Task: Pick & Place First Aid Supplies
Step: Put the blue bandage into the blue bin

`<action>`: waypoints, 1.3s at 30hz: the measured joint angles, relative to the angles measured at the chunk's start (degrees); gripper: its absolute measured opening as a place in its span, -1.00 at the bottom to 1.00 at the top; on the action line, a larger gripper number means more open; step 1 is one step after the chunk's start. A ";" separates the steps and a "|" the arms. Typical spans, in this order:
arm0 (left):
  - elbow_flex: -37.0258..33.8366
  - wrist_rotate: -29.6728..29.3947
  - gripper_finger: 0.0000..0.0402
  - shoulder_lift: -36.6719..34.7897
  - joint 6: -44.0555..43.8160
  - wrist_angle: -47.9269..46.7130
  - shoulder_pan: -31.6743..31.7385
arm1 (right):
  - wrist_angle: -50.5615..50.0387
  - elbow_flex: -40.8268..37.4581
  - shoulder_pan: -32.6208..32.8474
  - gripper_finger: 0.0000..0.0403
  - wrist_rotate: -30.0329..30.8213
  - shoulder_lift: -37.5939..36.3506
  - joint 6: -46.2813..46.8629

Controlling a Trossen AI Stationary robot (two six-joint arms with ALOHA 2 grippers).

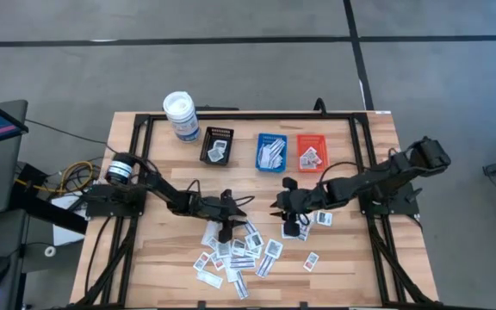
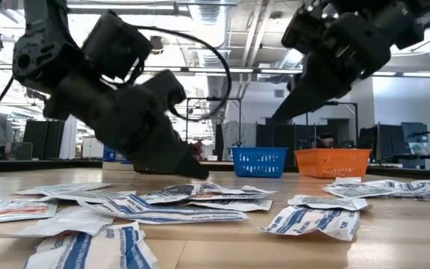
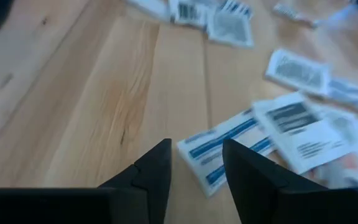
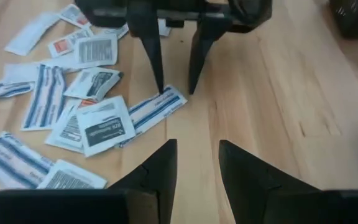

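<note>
The left arm reaches from the desk's [image 1: 145,258] left edge toward the middle, its forearm sloping down so the left gripper [image 1: 226,226] comes to the far edge of the scattered first aid supplies [image 1: 239,254]. Seen from the right wrist, its two dark fingers [image 4: 154,56] point steeply down with a gap between them, the tips at the end of a blue-striped packet [image 4: 153,109] — the jaws stand apart and nothing is clamped between them. That packet lies flat on the wood, its long axis running slantwise away from the fingertips toward the rest of the pile.

The right arm stretches in from the right side, bent at the elbow, and its right gripper [image 1: 293,226] hangs low, just beside a few packets lying apart from the main heap. Its jaws are partly apart and empty in its own wrist view.

The other packets lie spread flat over the front half of the desk, pointing every which way. Behind them stand a black tray [image 1: 218,146], a blue tray [image 1: 271,151] and an orange tray [image 1: 312,152] — each already with packets inside — and a white canister [image 1: 181,115].
</note>
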 joint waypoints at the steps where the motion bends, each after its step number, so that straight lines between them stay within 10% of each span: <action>1: 0.60 -0.09 -0.30 1.15 0.02 0.13 0.05 | 0.71 0.00 -0.14 -0.44 0.02 0.86 0.02; 16: 1.00 -1.40 -0.95 3.23 0.35 0.19 0.85 | 3.94 4.17 -2.80 -0.35 -3.24 11.77 1.53; 39: 0.83 -5.62 -0.97 1.76 0.65 1.83 0.70 | 11.91 11.65 -6.95 -0.11 -15.77 25.96 14.43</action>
